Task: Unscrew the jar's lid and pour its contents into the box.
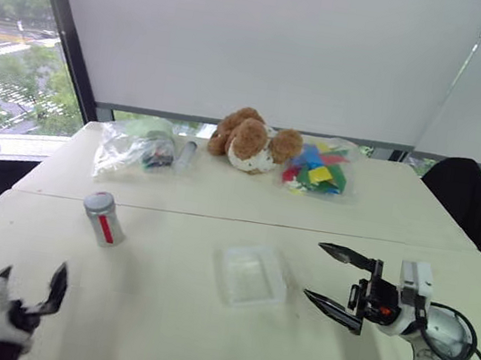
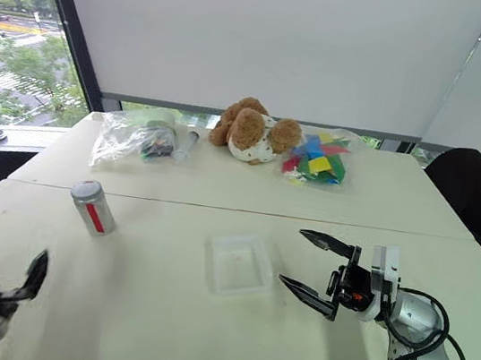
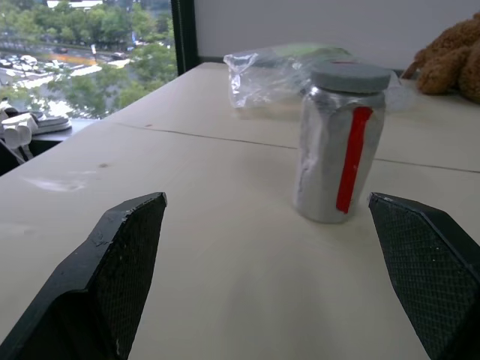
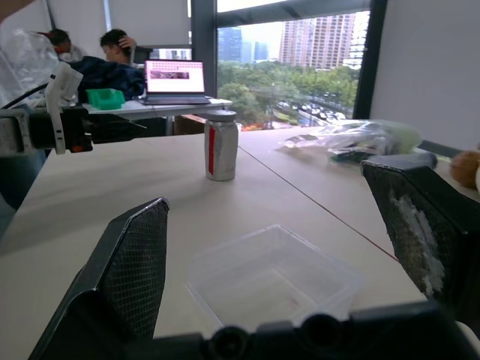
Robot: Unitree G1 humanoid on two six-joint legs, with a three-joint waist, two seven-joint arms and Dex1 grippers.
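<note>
Cream table [image 1: 199, 337] with a seam across it, set against tall windows with white roller blinds; trees and a road outside. In the right wrist view, people sit at a far desk with an open laptop [image 4: 178, 81]. Landmark: the box [image 1: 252, 275], a shallow clear square tray with rounded corners, near mid-table. The jar [image 1: 103, 217] stands upright well to its left, silvery-grey, red vertical stripe, the lid [image 1: 98, 202] on top, flat and grey. Behind the box at the table's far edge: teddy bear [image 1: 253, 139], bag of coloured pieces [image 1: 318, 167], clear bag [image 1: 135, 144]. Right gripper [image 1: 334, 283] just right of the box, fingers spread, empty. Left gripper [image 1: 29, 280] near the jar, fingers spread, empty.
</note>
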